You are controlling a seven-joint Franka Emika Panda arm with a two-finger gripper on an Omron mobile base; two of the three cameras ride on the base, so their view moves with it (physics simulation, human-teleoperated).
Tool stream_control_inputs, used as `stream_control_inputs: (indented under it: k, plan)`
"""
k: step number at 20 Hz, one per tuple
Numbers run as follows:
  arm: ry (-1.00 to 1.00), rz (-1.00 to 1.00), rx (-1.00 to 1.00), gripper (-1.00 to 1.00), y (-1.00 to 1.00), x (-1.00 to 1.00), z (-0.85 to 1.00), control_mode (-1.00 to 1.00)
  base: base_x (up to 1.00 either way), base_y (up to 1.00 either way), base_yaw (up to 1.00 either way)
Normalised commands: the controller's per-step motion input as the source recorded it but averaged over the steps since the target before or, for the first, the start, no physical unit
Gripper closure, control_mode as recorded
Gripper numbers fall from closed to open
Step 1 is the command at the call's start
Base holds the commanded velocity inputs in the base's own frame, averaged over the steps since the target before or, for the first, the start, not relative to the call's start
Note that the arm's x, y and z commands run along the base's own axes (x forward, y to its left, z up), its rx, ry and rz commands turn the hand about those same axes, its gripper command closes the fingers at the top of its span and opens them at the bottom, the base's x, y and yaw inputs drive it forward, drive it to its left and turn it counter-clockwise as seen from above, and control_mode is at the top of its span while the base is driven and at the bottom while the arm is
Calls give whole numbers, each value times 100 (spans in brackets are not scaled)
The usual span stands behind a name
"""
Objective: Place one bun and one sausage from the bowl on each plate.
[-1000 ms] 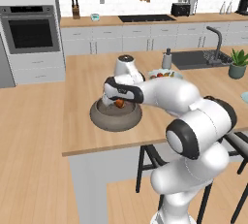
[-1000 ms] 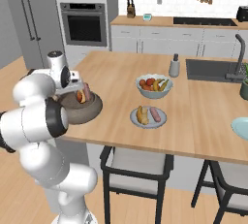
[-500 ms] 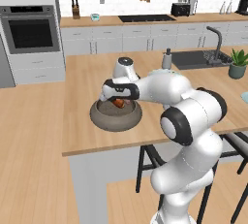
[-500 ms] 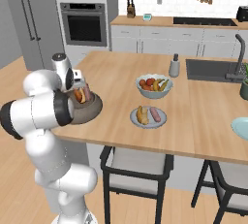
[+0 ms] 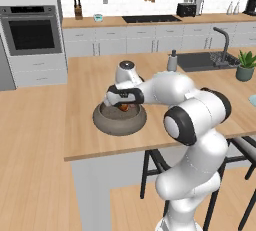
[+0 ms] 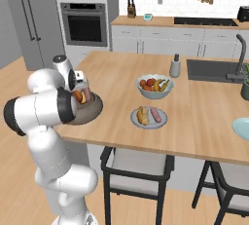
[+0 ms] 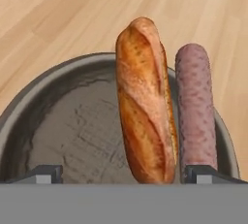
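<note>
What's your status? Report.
Gripper open over the bowl. Bun and sausage inside, side by side. Nothing blocking.

Wood-topped island (image 5: 90, 140); grey cabinets (image 5: 125, 40), wall oven (image 5: 31, 32) behind; sink (image 6: 214, 70) inset; dark stools (image 6: 136, 170) tucked beneath; wood floor (image 5: 30, 195).

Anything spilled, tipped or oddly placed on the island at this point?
Nothing stands out. The bun and sausage lie side by side, leaning on the rim of the dark bowl. One plate already holds its pair, the fruit bowl sits upright, and the open gripper hovers over the bowl.
</note>
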Motion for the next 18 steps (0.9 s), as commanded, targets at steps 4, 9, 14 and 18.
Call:
stream_control_inputs:
  k: [4,9,14,18]
  plan:
    - [2,-2,-2,-100,0,42,-8,-100,0,0,0]
    - [4,-3,-2,-100,-2,29,-28,-100,0,0,0]
    - [5,-1,-3,-100,0,7,-38,-100,0,0,0]
    - [0,-2,-1,-100,0,15,-18,-100,0,0,0]
